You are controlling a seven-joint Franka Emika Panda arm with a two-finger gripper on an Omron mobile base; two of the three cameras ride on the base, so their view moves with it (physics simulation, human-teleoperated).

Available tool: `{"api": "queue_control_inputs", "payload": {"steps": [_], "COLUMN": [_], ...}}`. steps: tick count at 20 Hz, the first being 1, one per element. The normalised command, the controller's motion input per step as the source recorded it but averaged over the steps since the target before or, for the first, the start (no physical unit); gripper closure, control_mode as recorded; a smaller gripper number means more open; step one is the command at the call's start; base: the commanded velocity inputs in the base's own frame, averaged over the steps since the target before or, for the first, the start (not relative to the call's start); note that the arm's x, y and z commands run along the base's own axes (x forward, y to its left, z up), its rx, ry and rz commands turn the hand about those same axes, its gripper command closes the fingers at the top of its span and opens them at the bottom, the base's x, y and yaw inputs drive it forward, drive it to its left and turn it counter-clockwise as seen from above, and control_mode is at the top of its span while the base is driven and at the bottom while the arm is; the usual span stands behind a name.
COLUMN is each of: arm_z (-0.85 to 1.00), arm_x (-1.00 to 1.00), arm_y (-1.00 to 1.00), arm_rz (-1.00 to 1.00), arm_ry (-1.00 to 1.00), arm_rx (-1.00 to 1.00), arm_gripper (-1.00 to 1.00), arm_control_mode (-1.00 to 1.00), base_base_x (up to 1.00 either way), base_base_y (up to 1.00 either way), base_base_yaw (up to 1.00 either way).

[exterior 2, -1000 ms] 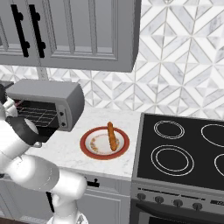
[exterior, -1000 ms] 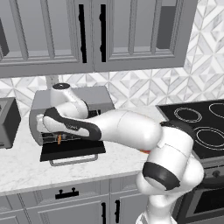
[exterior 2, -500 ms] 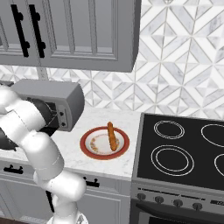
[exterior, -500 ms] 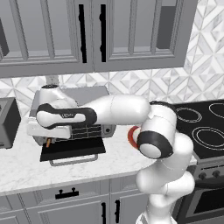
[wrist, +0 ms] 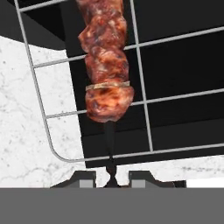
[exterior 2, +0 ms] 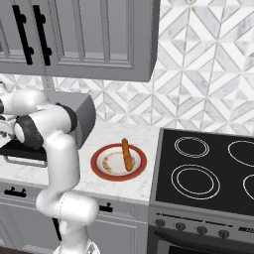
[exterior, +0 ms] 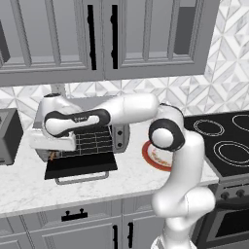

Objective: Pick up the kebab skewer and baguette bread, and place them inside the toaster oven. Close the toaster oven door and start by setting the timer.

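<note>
**Skewer held at the oven mouth, loaf waits on its plate**

One kebab skewer (wrist: 106,70), one baguette (exterior 2: 127,154) and one toaster oven (exterior: 104,130) share the marble counter (exterior: 29,182). The robot arm reaches left across the front of the oven, whose black door (exterior: 80,164) lies dropped open and flat, its grey bar handle toward the counter's front edge. In the hand view the gripper (wrist: 111,176) is drawn narrow, its two dark tips pinching the bare end of the skewer's stick. From there the stick runs straight away from the hand, its reddish-brown chunks of meat lying over the wire rack (wrist: 144,94) near the rack's rounded front corner, with the dark door beneath. In the left base view the skewer's end peeks out under the white hand at the oven's left side. The baguette lies alone on a red-rimmed plate (exterior 2: 104,171) to the oven's right, near the counter's edge beside the black stovetop (exterior 2: 208,168), well apart from the gripper.
</note>
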Motion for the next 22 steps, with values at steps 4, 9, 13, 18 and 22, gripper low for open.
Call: {"api": "queue_control_inputs", "payload": {"steps": [4,9,13,18,22], "arm_z": [-0.07,-0.23,-0.32,-0.44,-0.35], "arm_x": [0.42,0.36,0.16,0.00,-0.03], "arm_y": [0.00,0.00,0.00,0.00,-0.13], "arm_rz": [0.00,0.00,0.00,0.00,0.00], "arm_ry": [0.01,0.02,0.01,0.00,0.00], "arm_rx": [-0.04,-0.05,-0.03,-0.04,-0.02], "arm_gripper": [1.00,1.00,1.00,1.00,-1.00], "arm_control_mode": [-1.00,-1.00,-1.00,-1.00,-1.00], "base_base_x": [0.00,0.00,0.00,0.00,0.00], "base_base_y": [0.00,0.00,0.00,0.00,0.00], "base_base_yaw": [0.00,0.00,0.00,0.00,0.00]}}
